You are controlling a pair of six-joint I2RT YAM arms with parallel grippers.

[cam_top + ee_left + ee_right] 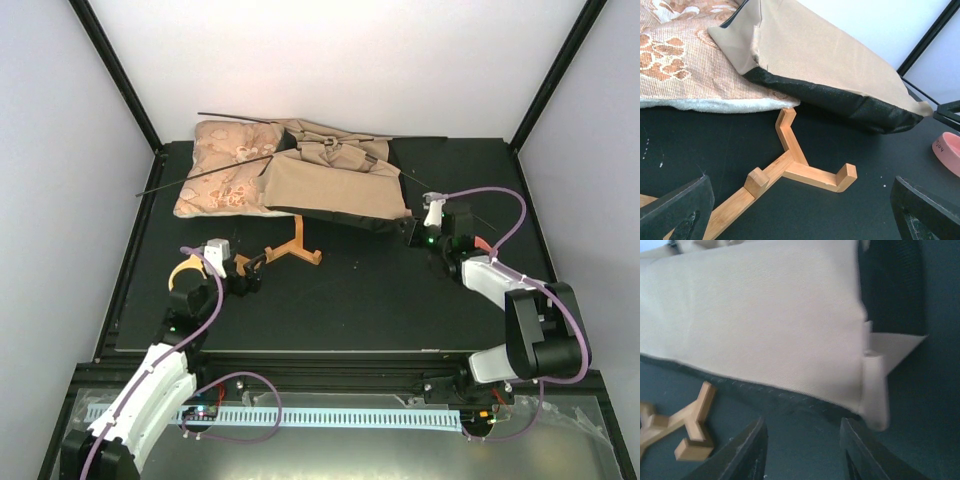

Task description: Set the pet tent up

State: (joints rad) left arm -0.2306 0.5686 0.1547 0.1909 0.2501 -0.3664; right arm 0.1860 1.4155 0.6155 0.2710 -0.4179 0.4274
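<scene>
The pet tent (340, 182) lies collapsed and flat at the back of the mat, tan canvas over a black lining, and it partly overlaps a floral cushion (222, 170). Two thin black poles (205, 175) stick out across the cushion. My right gripper (412, 233) is low at the tent's right front corner. In the right wrist view its jaws (802, 426) are open over bare mat, just short of the tent's black hem (780, 397). My left gripper (256, 268) is wide open near a wooden Y-shaped stand (790, 165), which lies on the mat beyond its fingers (685, 210).
The wooden stand (296, 250) lies on the black mat (360, 300) just in front of the tent. A pink dish (949, 150) lies at the right. A tan ring (185, 270) rests by the left arm. White walls and black frame posts enclose the mat.
</scene>
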